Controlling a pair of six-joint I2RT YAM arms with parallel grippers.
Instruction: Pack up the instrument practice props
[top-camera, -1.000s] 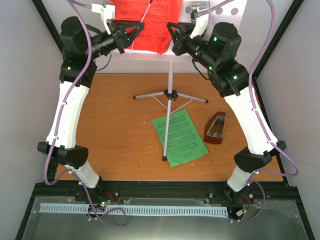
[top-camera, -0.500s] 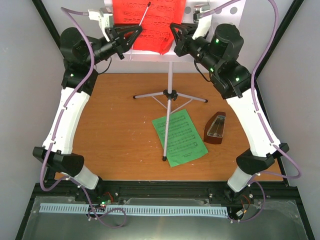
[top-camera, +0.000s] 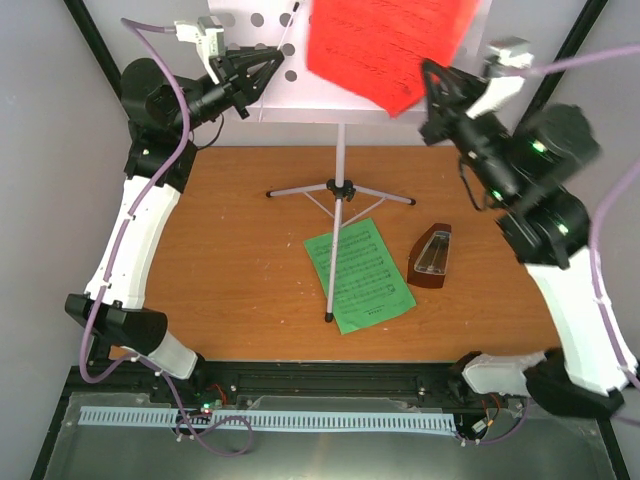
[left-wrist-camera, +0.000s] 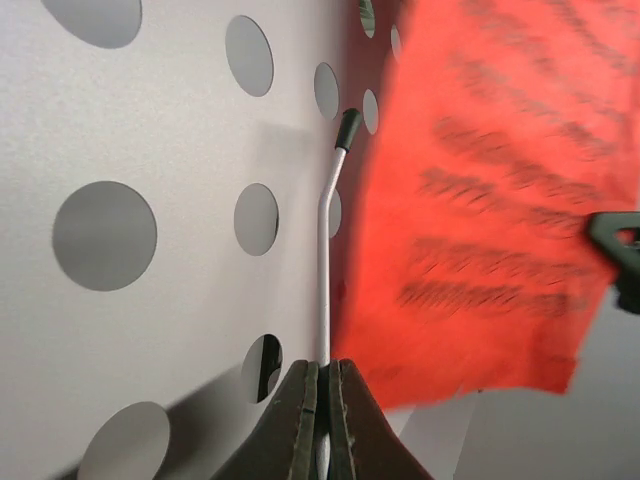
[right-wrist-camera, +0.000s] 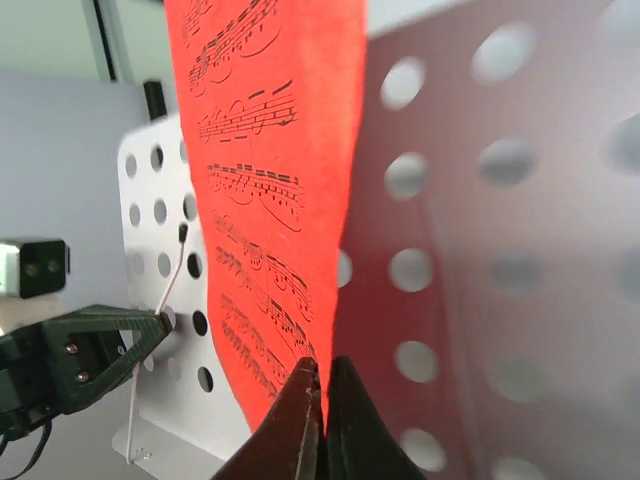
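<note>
Pinching red sheet (top-camera: 385, 45) w/ R gripper (right-wrist-camera: 322, 375), clear of tray (top-camera: 290, 95); clamping wire clip (left-wrist-camera: 324, 270) w/ L gripper (left-wrist-camera: 322, 380). Early stage: left to pack green sheet (top-camera: 358, 275) & metronome (top-camera: 432, 257) on table (top-camera: 230, 250), plus stand (top-camera: 340, 188)

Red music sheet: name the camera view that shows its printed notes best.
Right wrist view: the red music sheet is close up with sharp staves, and the right gripper is pinching its edge. Top external shows most of the sheet, print blurred; left wrist shows it smeared.
</note>
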